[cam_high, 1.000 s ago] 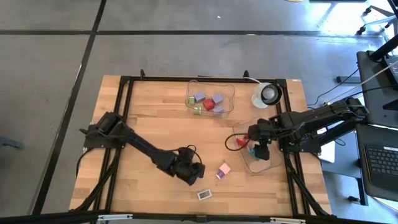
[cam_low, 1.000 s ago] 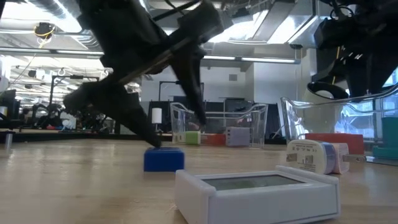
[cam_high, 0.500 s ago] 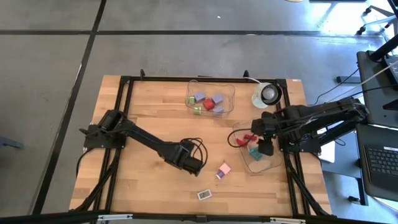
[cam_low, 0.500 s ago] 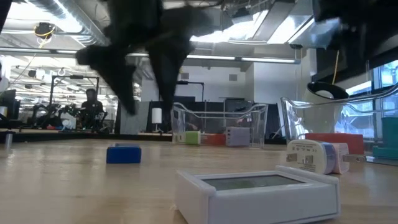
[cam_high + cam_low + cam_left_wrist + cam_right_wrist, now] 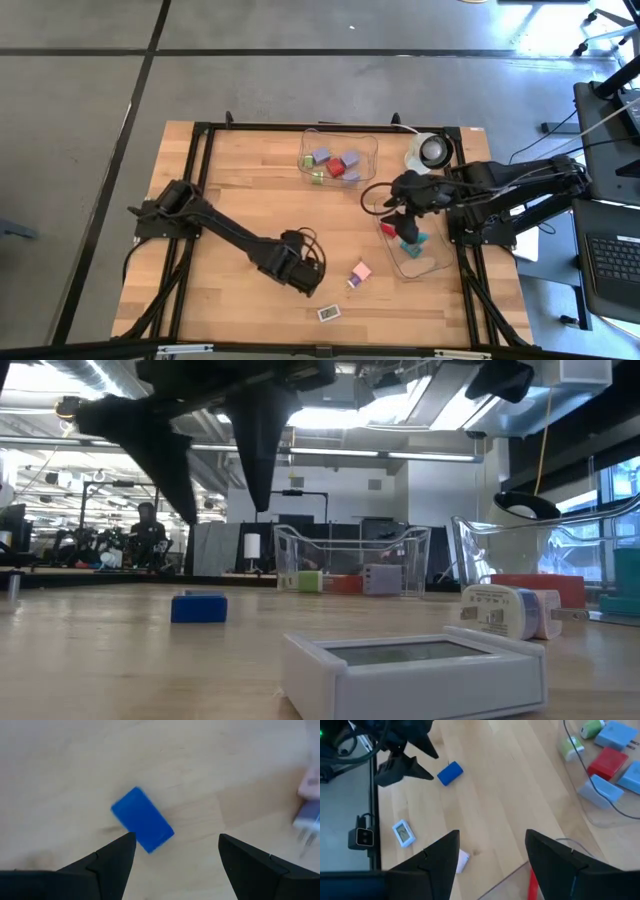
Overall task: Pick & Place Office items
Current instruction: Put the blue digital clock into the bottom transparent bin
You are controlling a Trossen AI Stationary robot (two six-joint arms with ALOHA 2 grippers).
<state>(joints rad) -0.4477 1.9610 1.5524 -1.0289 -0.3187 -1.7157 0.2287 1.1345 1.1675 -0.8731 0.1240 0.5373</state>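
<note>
Overhead, the left claw (image 5: pixel 172 851) hangs wide open, empty, above the blue block (image 5: pixel 142 819); right claw (image 5: pixel 490 851) open, empty, at 3 o'clock.

One camera hangs overhead, looking straight down on the whole table (image 5: pixel 240 180) and both arms. Another sits at tabletop height, facing level across the wood into the room, a white device (image 5: pixel 415 672) close before it. Each wrist camera peers past its own dark fingers: the left one near the wood, the right from higher. The low and both wrist views catch the blue block (image 5: pixel 142 820).
</note>
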